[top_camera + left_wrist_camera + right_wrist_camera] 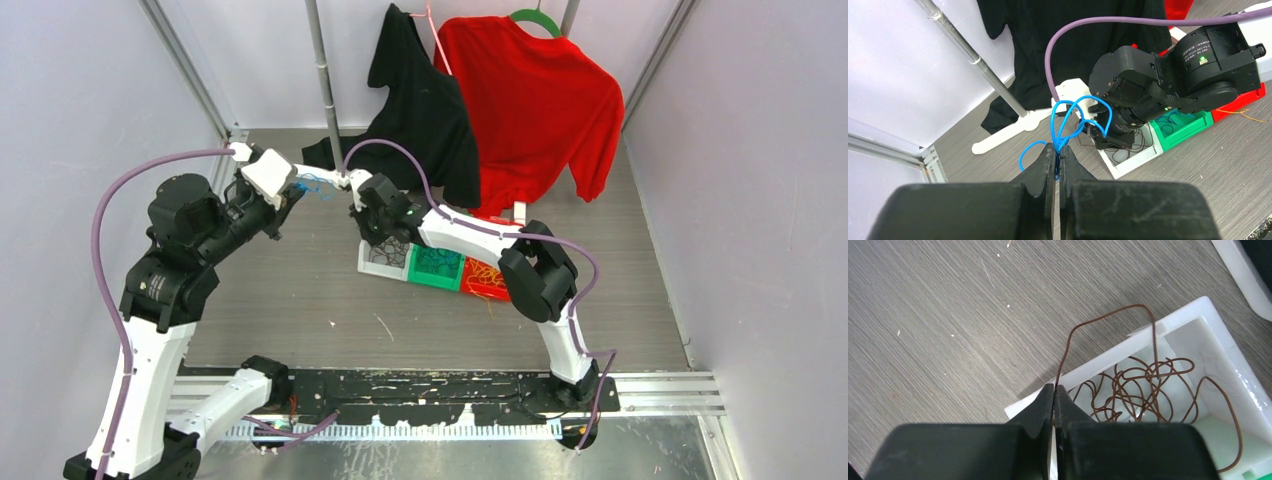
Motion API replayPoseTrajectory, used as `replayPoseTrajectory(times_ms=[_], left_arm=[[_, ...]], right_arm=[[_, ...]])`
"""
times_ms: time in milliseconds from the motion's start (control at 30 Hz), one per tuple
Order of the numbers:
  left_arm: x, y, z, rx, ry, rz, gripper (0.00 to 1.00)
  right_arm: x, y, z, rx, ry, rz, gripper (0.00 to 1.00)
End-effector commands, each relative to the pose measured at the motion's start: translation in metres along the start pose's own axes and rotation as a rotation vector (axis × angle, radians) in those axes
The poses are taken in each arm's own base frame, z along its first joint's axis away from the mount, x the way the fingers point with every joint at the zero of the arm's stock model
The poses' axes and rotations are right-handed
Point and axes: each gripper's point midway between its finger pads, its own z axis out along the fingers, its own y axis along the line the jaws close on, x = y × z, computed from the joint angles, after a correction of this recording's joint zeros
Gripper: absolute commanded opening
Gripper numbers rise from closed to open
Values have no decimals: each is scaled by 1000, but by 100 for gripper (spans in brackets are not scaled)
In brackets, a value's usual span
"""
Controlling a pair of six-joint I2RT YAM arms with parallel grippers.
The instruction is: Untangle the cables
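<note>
**A:** Overhead view first. What does the left gripper (293, 194) have?

**B:** It is raised at the back left. A thin blue plastic-coated cable (321, 187) runs from its tips towards the right arm. From here I cannot tell how wide the jaws stand.

**A:** And the right gripper (380, 240)?

**B:** It points down over the white rectangular plastic bin (374, 266). A green plastic bin (436, 266) sits beside that, then a red plastic bin (487, 280) holding thin orange cable strands (484, 270).

**A:** Left wrist view.

**B:** The left gripper (1057, 162) has its jaws pressed together, pinching the blue cable (1068, 120). Its loops rise clear of the table in front of the right gripper (1105, 135). I cannot tell whether they touch it.

**A:** Right wrist view.

**B:** The right gripper (1054, 392) has its jaws fully closed on a thin dark brown cable (1108, 322). That strand arches over the white bin's rim (1088, 368) into a loose brown tangle lying inside.
</note>
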Motion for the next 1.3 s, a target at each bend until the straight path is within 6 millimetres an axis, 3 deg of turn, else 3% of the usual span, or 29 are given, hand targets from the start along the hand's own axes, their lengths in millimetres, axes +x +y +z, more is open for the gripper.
replayPoseTrajectory(times_ms=[0, 133, 267, 567, 667, 700, 767, 800, 833, 1033, 1267], left_arm=[[-15, 8, -6, -38, -58, 24, 0], [-16, 8, -7, -43, -60, 27, 0], [-16, 8, -8, -45, -63, 31, 0], [-20, 10, -11, -52, -73, 38, 0], [-20, 10, -11, -53, -74, 41, 0], [-20, 10, -10, -52, -72, 39, 0], [-20, 10, -10, -50, -73, 36, 0], [-21, 10, -11, -50, -74, 35, 0], [-22, 10, -11, -51, -76, 34, 0], [-24, 11, -12, -56, -77, 34, 0], [-26, 13, -12, -61, -79, 34, 0]], right_arm=[[-33, 9, -6, -22, -103, 7, 3], [-44, 14, -13, -49, -137, 35, 1], [-49, 3, -24, -3, -167, 59, 1], [-22, -29, -43, 76, -123, 85, 1], [-10, -30, -43, 71, -95, 68, 1], [-8, -28, -42, 59, -86, 59, 2], [-8, -22, -40, 32, -79, 43, 33], [-10, -21, -40, 27, -86, 27, 45], [-12, -18, -39, 18, -95, 7, 50], [-16, -11, -24, -36, -66, -102, 57], [-8, -21, -5, -7, -7, -220, 48]])
